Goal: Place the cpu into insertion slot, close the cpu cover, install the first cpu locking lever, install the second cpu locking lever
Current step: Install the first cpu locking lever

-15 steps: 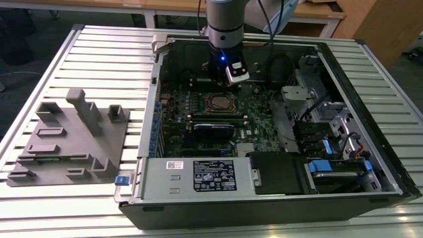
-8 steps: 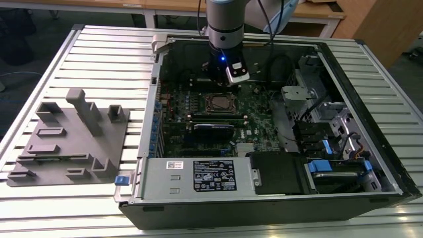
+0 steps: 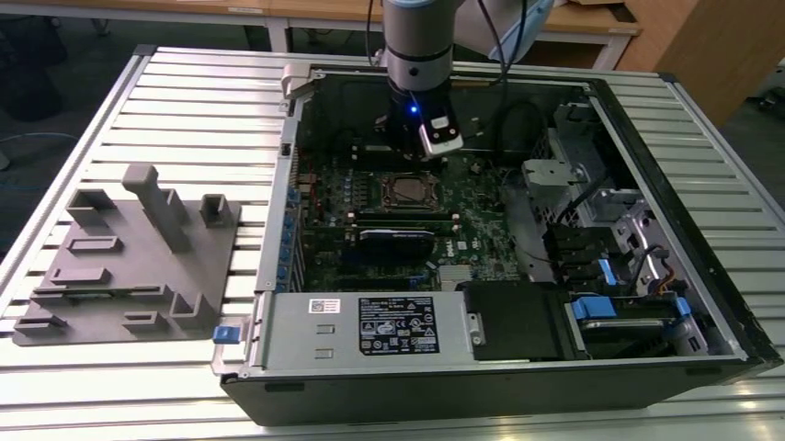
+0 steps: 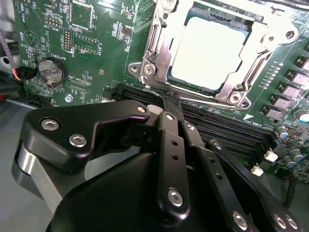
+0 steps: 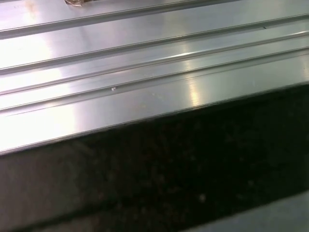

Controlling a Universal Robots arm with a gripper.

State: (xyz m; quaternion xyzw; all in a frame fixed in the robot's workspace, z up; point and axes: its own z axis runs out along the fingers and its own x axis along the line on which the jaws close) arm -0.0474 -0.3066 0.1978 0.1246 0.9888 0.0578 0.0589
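The cpu lies flat in its socket on the motherboard, around the middle of the open computer case, which rests on the slatted metal worktop. In the exterior view we see the arm hang down from the far side, its gripper just at the socket's far edge. The white-labelled power supply box sits along the case's near side. A grey moulded fixture lies on the worktop at the exterior view's left, apart from the case.

In the second wrist view the cpu's pale top shows through the window of the cpu cover, which lies down over it. The gripper's black fingers are drawn together with no gap that we can see, their tips just beside the socket's edge, over the memory slots. They pinch nothing. A round coin battery sits well apart on the board.

In the first wrist view we see the worktop's shiny slats and, beside them, a dark surface that we cannot identify.
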